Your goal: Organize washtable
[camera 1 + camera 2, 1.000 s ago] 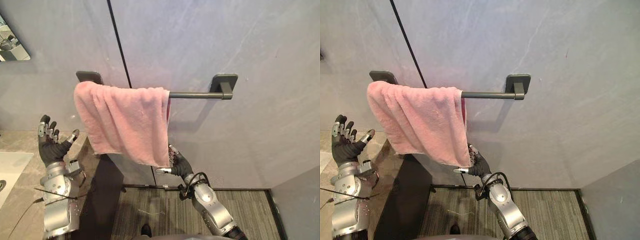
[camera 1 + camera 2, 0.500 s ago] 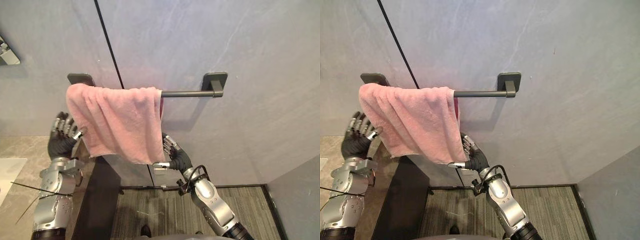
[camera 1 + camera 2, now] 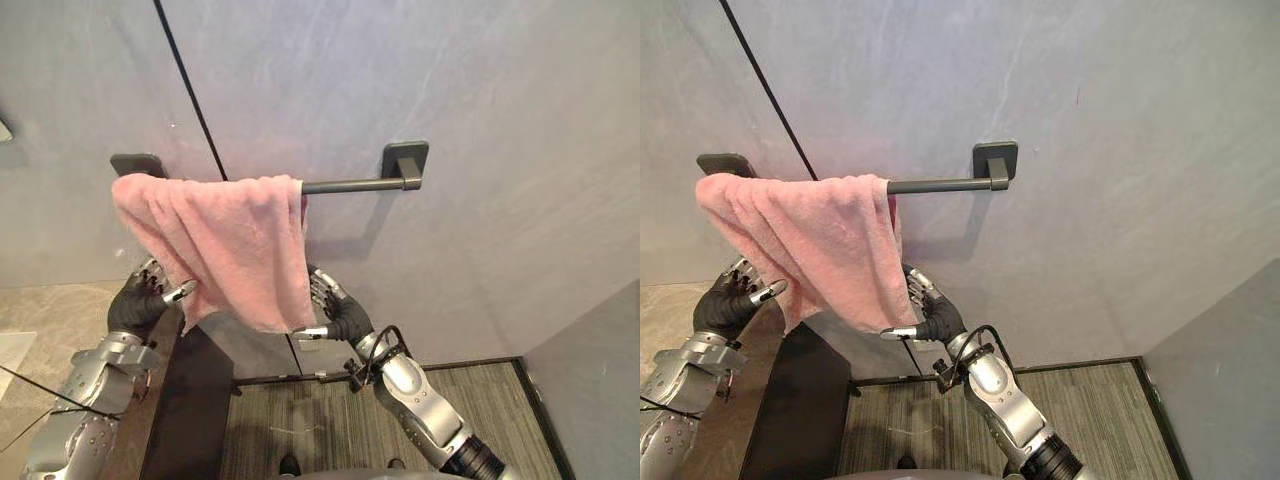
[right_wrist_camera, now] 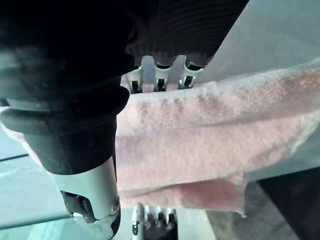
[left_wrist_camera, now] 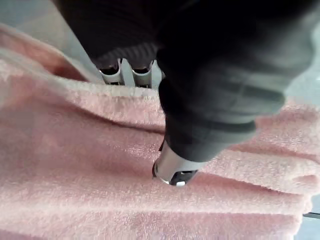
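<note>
The pink terry-cloth towel (image 3: 240, 240) hangs draped over the dark grey metal towel bar (image 3: 355, 184). It is gathered on the bar's left half, and its cloth falls in loose folds. The right half of the bar is uncovered up to its square wall mount (image 3: 405, 158). The towel's left edge slants down and inward, and its lowest corner hangs at the right.

The left hand (image 3: 135, 305) is raised at the towel's slanting left edge. In the left wrist view its fingers (image 5: 125, 75) run in behind the edge of the cloth. Its thumb (image 5: 175, 170) rests with the tip on the towel's front face. The fingers' tips are hidden behind the cloth, so I cannot tell whether thumb and fingers squeeze it.

The right hand (image 3: 340, 318) is raised at the towel's lower right corner. Its fingers (image 3: 922, 292) reach up straight, just behind the hanging right edge. Its thumb (image 3: 895, 332) sticks out sideways under the corner, well apart from the fingers. The hand is spread and has closed on nothing. In the right wrist view the fingers (image 4: 160, 75) pass behind the cloth while the thumb (image 4: 95, 195) lies beside the towel's edge.

The bar is fixed to a grey wall (image 3: 480, 80) crossed by a thin black seam (image 3: 185, 100). Below lie a beige stone countertop (image 3: 50, 310), a black cabinet side (image 3: 190, 400) and a striped grey carpet (image 3: 320, 420).
</note>
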Robot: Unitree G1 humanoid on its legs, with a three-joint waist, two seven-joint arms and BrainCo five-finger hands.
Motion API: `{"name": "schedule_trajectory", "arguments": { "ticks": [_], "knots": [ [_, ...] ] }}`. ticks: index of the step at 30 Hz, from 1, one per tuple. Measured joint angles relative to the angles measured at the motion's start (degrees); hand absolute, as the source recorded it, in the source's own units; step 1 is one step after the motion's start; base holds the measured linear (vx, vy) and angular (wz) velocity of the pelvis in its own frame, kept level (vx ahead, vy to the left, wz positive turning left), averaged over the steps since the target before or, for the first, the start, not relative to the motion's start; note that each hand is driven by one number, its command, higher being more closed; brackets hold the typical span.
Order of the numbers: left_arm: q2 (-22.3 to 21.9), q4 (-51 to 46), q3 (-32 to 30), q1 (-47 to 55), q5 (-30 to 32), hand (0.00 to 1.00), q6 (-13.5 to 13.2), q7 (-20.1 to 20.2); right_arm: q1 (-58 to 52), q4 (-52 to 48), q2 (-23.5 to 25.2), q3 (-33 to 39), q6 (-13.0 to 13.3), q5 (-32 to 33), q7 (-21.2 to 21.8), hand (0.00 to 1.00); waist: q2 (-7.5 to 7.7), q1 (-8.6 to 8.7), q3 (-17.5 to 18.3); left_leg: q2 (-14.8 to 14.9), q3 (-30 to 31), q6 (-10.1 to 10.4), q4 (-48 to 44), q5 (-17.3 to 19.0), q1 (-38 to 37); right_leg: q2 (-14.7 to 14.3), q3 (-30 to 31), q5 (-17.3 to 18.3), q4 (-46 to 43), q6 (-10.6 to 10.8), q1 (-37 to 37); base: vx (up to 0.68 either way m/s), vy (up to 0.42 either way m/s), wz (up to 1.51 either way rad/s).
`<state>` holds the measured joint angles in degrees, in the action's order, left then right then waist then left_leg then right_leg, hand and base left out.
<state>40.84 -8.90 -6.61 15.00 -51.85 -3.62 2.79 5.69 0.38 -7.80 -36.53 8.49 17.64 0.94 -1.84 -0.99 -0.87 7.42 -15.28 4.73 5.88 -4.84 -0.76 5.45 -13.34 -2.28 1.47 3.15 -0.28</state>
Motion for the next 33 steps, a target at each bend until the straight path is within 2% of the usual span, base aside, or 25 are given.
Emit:
{"name": "schedule_trajectory", "arguments": {
  "ticks": [2,4,10,13,14,20,22,24,33],
  "knots": [
    [-0.22,0.0,0.0,-1.3,0.67,1.0,-0.16,-1.56,1.31,0.01,0.18,-0.76,-0.01,0.0,-0.39,0.0,0.02,-0.16,0.05,0.07,0.05,0.08,0.0,-0.05,0.04,-0.07,-0.04,-0.04,0.0,-0.04,-0.01,0.0,0.0,0.0],
    [-2.48,0.02,-0.05,-3.23,1.87,1.0,-1.04,-4.08,3.29,0.05,1.11,-1.79,-0.01,0.02,-1.11,0.0,-0.09,-0.32,1.03,0.17,0.2,0.19,0.0,-0.15,0.3,-0.2,-0.18,-0.15,0.13,-0.1,-0.11,0.0,0.0,0.0],
    [-8.98,0.01,-0.07,-7.07,4.33,1.0,-1.5,-6.63,8.41,2.28,4.24,-2.85,-0.01,0.3,-1.98,0.0,-0.13,-1.57,1.63,0.5,1.07,0.62,0.0,-0.49,0.81,-0.54,-0.8,-0.23,0.31,-0.24,-0.06,0.01,-0.011,0.06],
    [-10.07,-0.01,-0.23,-7.17,5.37,1.0,-1.85,-6.89,9.71,4.46,5.51,-3.11,-0.08,0.32,-2.01,0.0,-0.21,-1.73,1.62,0.47,1.32,0.62,0.01,-0.67,0.96,-0.5,-0.96,-0.23,0.31,-0.24,-0.05,0.0,-0.001,0.06],
    [-10.84,-0.01,-0.43,-7.26,5.41,1.0,-1.96,-7.09,10.39,5.37,5.63,-3.57,-0.11,0.38,-2.03,1.0,-0.21,-1.77,1.63,0.44,1.4,0.62,0.01,-0.68,0.96,-0.48,-1.08,-0.23,0.3,-0.24,-0.01,0.0,0.002,0.05],
    [-14.36,-0.9,-0.58,-7.67,7.58,1.0,-2.05,-8.1,12.8,9.79,6.54,-3.87,-0.41,0.22,-2.29,1.0,-0.4,-2.02,1.58,0.44,2.76,0.68,0.03,-1.14,1.44,-0.5,-2.54,-0.18,0.24,-0.3,0.18,-0.01,-0.001,0.1],
    [-15.83,-2.64,-0.63,-7.67,7.79,1.0,-2.13,-8.09,13.05,10.1,6.57,-3.27,-1.33,-0.15,-2.62,1.0,-0.53,-2.98,1.57,0.44,3.04,0.67,0.03,-1.19,1.56,-0.49,-2.79,-0.18,0.2,-0.31,0.19,-0.01,0.0,0.07],
    [-16.36,-2.81,-0.67,-7.67,7.85,1.0,-2.19,-8.1,13.04,10.11,6.75,-2.89,-1.63,-0.3,-3.18,1.0,-0.69,-2.97,1.59,0.4,3.49,0.66,0.03,-1.22,1.7,-0.46,-3.26,-0.14,0.19,-0.35,0.32,0.0,0.002,0.13],
    [-20.14,-3.38,-3.08,-7.42,11.1,1.0,-2.16,-8.13,8.94,9.78,4.72,6.56,-2.52,-2.53,-3.26,1.0,-0.74,-2.94,1.6,0.37,4.19,0.69,0.04,-1.43,1.48,-0.45,-3.82,-0.09,0.22,-0.38,0.96,0.0,0.001,0.03]
  ]
}}
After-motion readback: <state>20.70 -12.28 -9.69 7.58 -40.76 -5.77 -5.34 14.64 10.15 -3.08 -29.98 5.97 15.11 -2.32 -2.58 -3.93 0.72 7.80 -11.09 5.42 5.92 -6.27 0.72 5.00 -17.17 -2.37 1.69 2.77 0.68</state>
